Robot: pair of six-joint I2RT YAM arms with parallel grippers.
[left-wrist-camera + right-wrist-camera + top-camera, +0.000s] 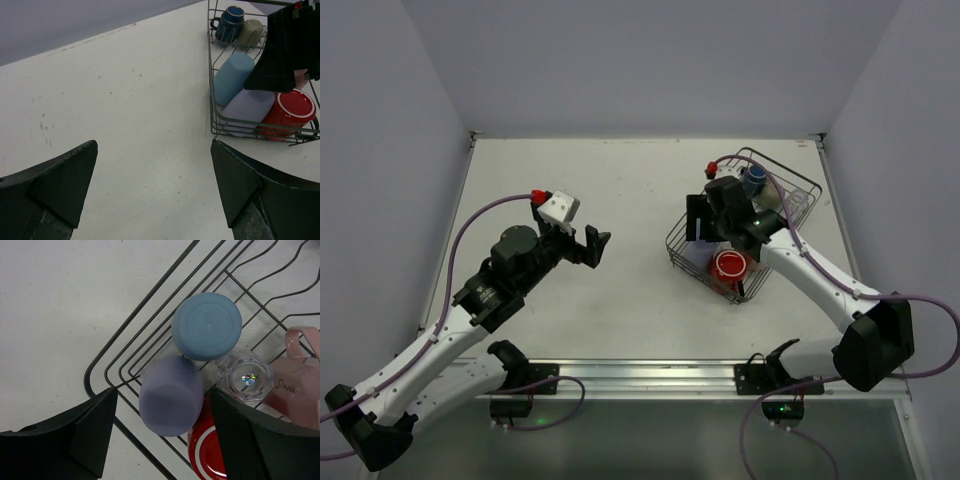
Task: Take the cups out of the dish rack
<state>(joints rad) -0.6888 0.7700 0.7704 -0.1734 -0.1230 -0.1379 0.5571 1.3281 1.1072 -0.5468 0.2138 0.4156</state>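
A black wire dish rack [220,127] with rounded corners sits right of centre in the top view. Inside, a light blue cup [206,326] and a lavender cup [171,395] stand upside down, touching. A red cup [210,455], a clear faceted glass [245,376] and a pale pink handled mug [295,385] crowd beside them. A dark blue mug [230,22] and a beige mug [251,31] sit at the far end.

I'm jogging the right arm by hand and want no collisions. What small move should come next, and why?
Probably lower the right pincer straight down onto the lavender cup: it lies between the open fingers, nearest a corner of the dish rack, while the light blue cup and clear glass crowd its far side.
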